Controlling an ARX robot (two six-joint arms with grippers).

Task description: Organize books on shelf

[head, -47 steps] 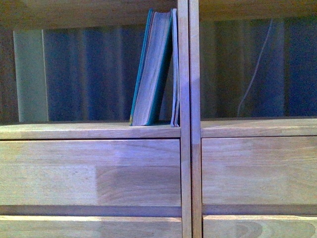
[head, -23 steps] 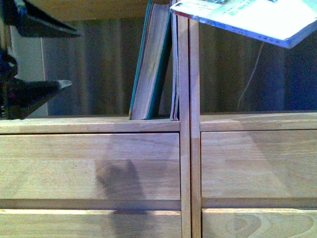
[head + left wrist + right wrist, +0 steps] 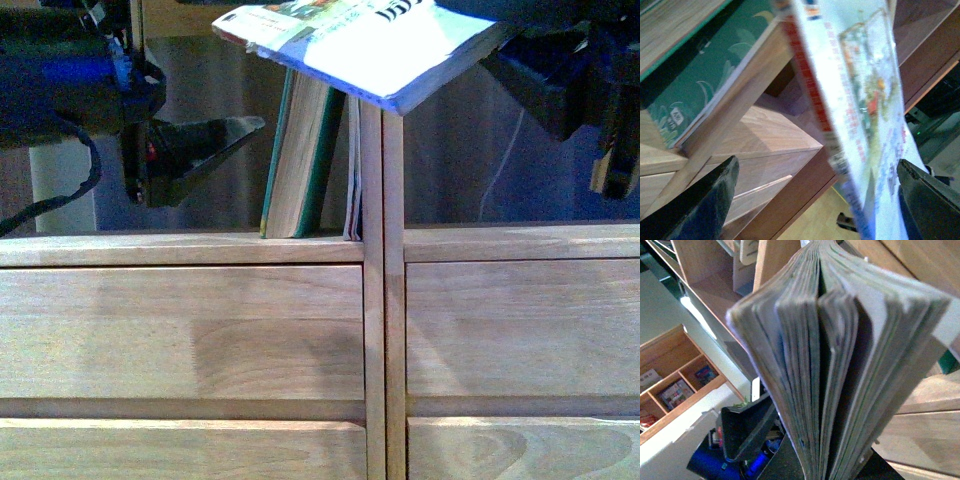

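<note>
The left arm point(image 3: 60, 75) comes in at the left edge of the front view. It is cut off there, and it is dark and blurred. Its left end effector point(image 3: 240, 132) points level toward the open left compartment of the bookcase point(image 3: 180, 250). From the front its fingers overlap into one black wedge, but the left wrist view shows both fingers point(image 3: 715, 195) spread wide with nothing gripped.

Just past the wedge, the teal book point(image 3: 305, 165) leans on the compartment floor, its top hidden behind the paperback point(image 3: 370, 45). Thin booklets point(image 3: 352, 175) stand between the teal book and the central upright point(image 3: 383, 300), and their tops are hidden too.

The paperback hangs above them, nearly flat and cover up. Its lowest corner sits in front of the upright's top, but whether the two touch cannot be told. The left wrist view shows its red-lettered spine.

The right end effector point(image 3: 520, 60) clamps the paperback's right edge, with its fingertips hidden by the cover. Fanned page edges fill the right wrist view. The right arm point(image 3: 610, 100) reaches in from the upper right and is cut off by the picture's edge.
</note>
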